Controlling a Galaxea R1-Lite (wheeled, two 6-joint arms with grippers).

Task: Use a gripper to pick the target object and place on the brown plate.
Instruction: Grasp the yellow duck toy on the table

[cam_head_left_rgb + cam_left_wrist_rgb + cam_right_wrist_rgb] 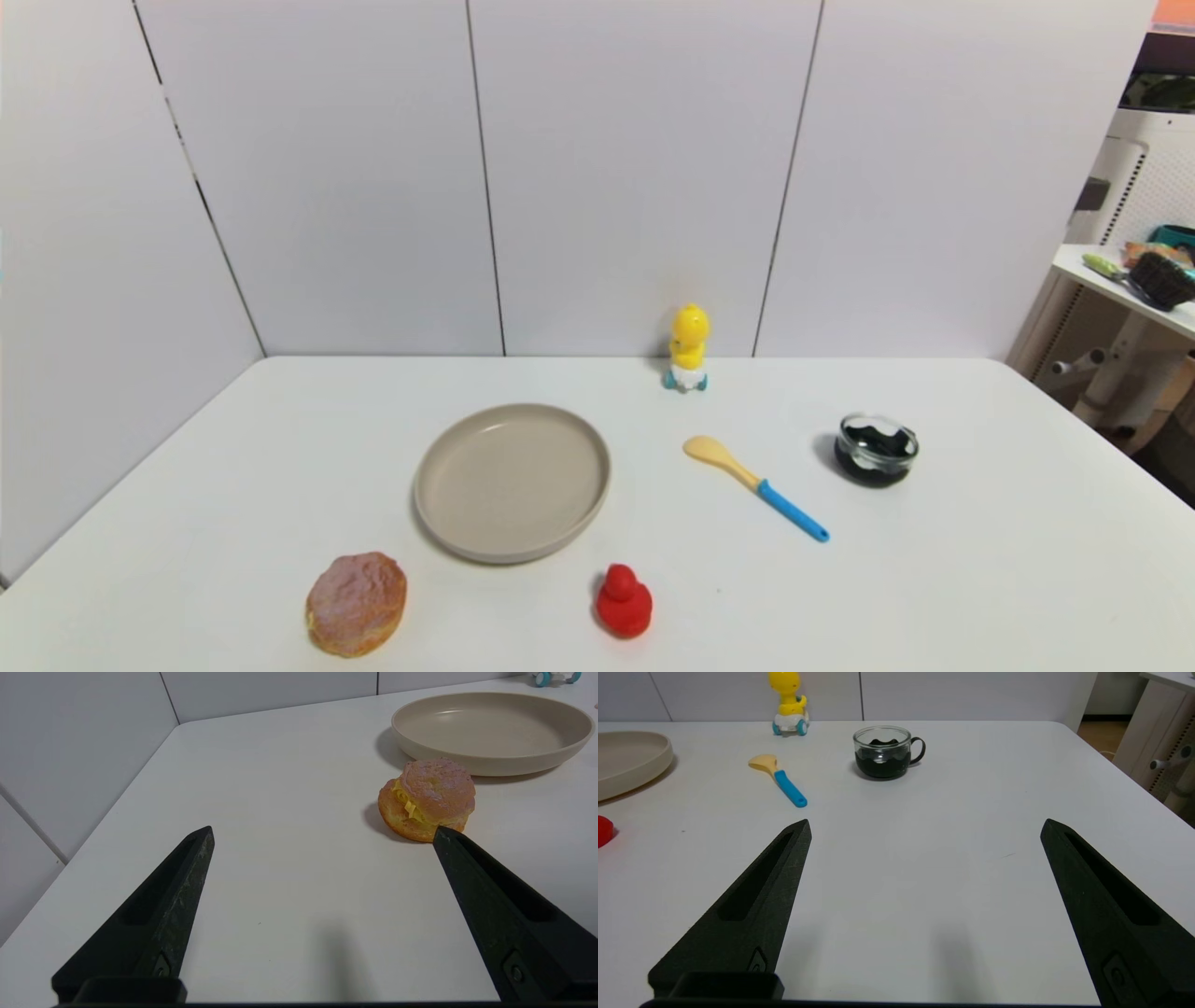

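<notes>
The yellow duck (pixel 689 345), a smooth plastic figure with a round head, a white base and blue wheels, is being seen upright at the far edge of the white table (pixel 980 560), close to the wall panels. The brown plate (pixel 513 482), round, shallow and matte with a raised rim, is lying nearer, to the left of the duck and well apart from it. A glossy red duck toy (pixel 624 602) and a rough-crusted cream puff (pixel 356 602) are lying in front of the plate. A spoon (pixel 754 485) with a pale scoop and a blue handle is resting between the plate and a small glass cup (pixel 876 449) with dark content.

The left gripper (pixel 322 835) is being held low above the table near the cream puff, its pointed black fingers spread wide with nothing between them. The right gripper (pixel 924 826) is being held the same way, wide and unloaded, over bare table.
</notes>
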